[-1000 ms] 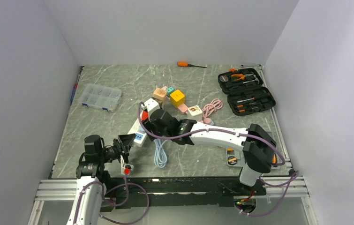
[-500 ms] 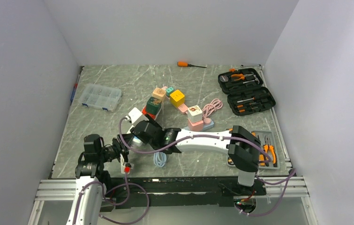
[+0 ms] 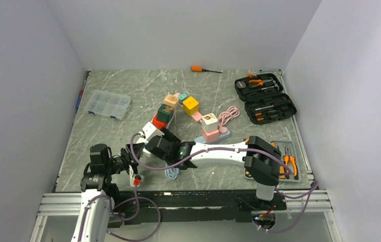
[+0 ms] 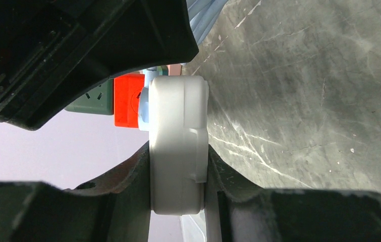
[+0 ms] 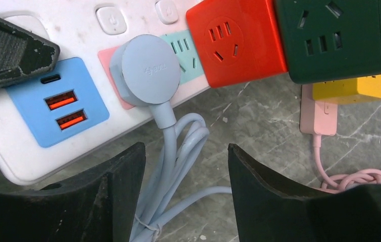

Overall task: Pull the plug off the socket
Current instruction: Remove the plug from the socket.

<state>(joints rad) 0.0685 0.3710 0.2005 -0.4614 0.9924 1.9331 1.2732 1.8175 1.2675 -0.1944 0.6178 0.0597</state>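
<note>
**A:** From above, what does the left gripper (image 3: 129, 164) have?

**B:** It sits low at the near left of the table (image 3: 102, 136); it is closed on the white power strip (image 3: 149, 130) close to the strip's near end; the strip runs away from it toward a cluster of coloured cubes.

**A:** And the right gripper (image 3: 154, 146)?

**B:** Its arm reaches across from the right; the gripper hangs right over the middle of the strip; from here I cannot tell how wide it stands, and it hides the plug; only the pale blue cable (image 3: 171, 174) shows, looped on the table on the near side.

**A:** The left wrist camera?

**B:** The strip is seen edge-on, pinched between the two fingers (image 4: 127, 176), one pressed on each flat face; the jaws are partly closed, with the strip filling the gap; past them a red cube (image 4: 126, 101) and a green cube (image 4: 90, 101) jut from the strip's face; the right gripper's black body fills the upper left.

**A:** The right wrist camera?

**B:** The plug (image 5: 145, 70) is round and pale blue; it is seated in the strip's pink socket, between a blue USB panel (image 5: 57, 101) and the red cube; the right gripper's jaws stand well apart and hold nothing; the cable runs between them just below the plug; neither finger touches the plug.
</note>
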